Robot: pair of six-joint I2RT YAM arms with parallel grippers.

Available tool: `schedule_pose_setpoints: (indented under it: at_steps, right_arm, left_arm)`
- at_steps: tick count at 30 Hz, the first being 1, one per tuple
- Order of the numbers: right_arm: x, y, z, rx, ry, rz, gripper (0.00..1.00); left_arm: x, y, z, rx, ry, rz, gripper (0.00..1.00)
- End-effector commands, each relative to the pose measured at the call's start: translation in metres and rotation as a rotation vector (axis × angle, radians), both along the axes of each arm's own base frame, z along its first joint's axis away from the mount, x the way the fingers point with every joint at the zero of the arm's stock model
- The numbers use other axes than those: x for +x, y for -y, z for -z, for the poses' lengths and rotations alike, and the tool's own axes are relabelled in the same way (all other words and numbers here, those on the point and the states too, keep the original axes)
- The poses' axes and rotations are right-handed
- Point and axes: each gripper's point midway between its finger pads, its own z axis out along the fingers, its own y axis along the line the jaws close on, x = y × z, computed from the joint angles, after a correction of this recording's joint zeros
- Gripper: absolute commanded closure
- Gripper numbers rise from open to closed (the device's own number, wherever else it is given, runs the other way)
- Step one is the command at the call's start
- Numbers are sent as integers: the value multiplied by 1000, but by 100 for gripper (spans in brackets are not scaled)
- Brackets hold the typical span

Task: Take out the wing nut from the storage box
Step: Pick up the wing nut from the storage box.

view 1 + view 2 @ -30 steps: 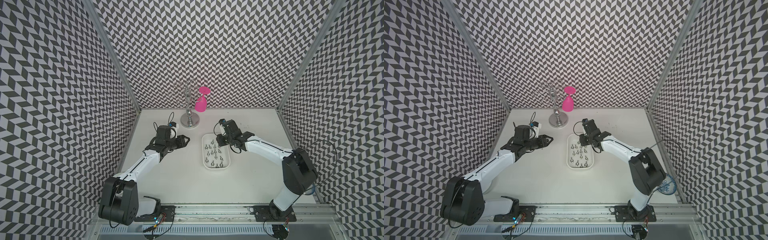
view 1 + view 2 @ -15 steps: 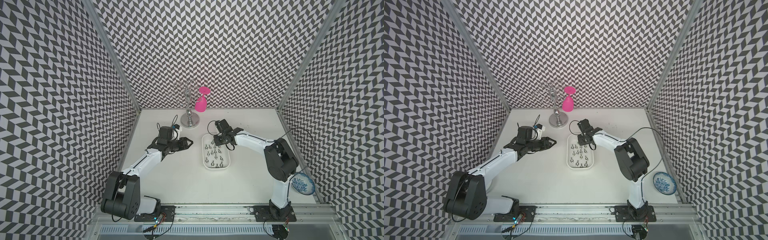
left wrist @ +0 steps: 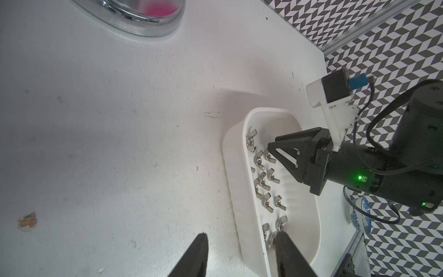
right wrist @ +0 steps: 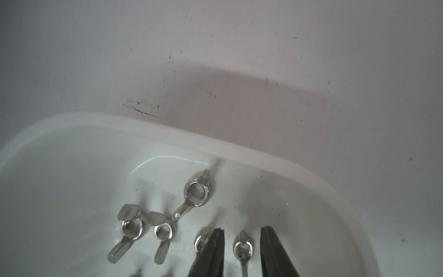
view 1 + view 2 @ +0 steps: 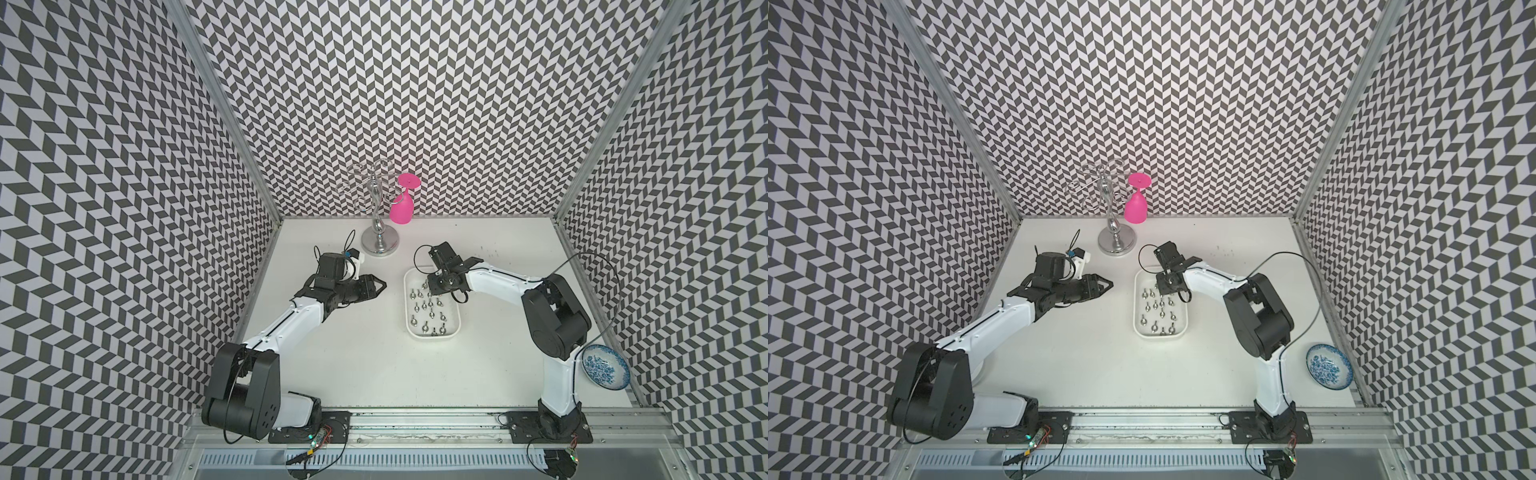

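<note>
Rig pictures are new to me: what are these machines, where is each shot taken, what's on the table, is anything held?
Two white robot arms with pincer grippers share a table. Both top views look down on everything; each wrist view rides on an arm. On the table: a white storage box of wing nuts, a silver rack with an upside-down pink glass, and a blue-patterned bowl. The right gripper is down in the box, jaws open around one wing nut, not pinching it. The left gripper hovers beside the box, open and empty.
</note>
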Motion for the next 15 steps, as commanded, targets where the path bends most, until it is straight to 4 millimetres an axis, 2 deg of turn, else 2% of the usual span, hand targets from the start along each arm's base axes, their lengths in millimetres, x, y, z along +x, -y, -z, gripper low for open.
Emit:
schedule_pose_setpoints:
  at_steps: [1,10,15]
  right_arm:
    - [2,-4,5,-10,-10,7,69]
    - [1,2,15,-47,-25,21,71]
    - [2,4,17,-57,-20,35,77]
  left_arm:
    - [-2,4,-5,-14,9,16,51]
    - [-2,3,-7,-13,14,16,51]
    - [-3,3,-6,-13,12,17,51]
